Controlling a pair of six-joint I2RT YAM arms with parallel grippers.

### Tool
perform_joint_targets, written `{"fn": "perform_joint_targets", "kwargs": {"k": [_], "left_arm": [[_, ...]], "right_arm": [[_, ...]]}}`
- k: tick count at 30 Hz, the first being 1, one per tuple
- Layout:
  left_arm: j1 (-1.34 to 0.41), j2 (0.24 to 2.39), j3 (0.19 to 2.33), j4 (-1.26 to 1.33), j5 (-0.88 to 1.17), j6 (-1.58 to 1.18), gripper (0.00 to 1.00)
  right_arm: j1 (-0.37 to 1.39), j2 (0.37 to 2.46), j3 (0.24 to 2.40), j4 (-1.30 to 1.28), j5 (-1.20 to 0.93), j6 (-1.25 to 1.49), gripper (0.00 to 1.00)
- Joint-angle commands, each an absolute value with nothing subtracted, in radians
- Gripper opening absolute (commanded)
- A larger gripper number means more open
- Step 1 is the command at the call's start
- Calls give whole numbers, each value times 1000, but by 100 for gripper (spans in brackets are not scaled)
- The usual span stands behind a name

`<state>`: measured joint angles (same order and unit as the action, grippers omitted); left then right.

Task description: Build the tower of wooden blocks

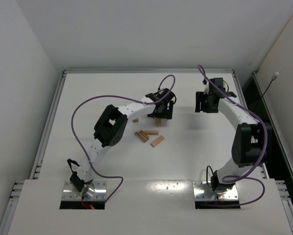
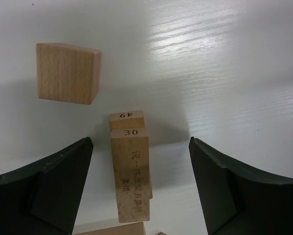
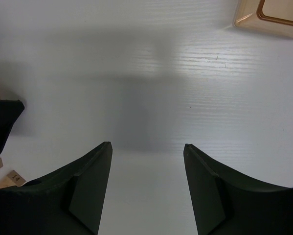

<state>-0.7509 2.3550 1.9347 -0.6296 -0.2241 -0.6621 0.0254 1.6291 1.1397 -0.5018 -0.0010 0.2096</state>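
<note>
Wood block tower, apparently two stacked bars, stands mid-worktop toward the far edge, with a loose cube just left of it. Left gripper straddles it, jaws spread, touching nothing. Right gripper hangs open and empty. The blocks look light, stiff and smooth; pinch the long flat sides mid-length, gently, lest the stack topple.

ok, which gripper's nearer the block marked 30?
Left. The left gripper straddles the block marked 30, jaws open either side, not touching. The right gripper hangs open well off to its right.
</note>
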Motion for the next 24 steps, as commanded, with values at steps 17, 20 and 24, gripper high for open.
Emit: {"fn": "perform_joint_targets", "kwargs": {"k": [17,20,24], "left_arm": [[-769,1800,1795,-583,-343,-525,78],[-706,1681,1704,-583,-463,-525,79],[-565,1597,1617,-571,-502,-503,81]], "right_arm": [[78,1404,1019,-425,-181,-63,58],[159,1316,988,-377,-248,-225,58],[247,1341,1046,-426,-401,-296,52]]}}
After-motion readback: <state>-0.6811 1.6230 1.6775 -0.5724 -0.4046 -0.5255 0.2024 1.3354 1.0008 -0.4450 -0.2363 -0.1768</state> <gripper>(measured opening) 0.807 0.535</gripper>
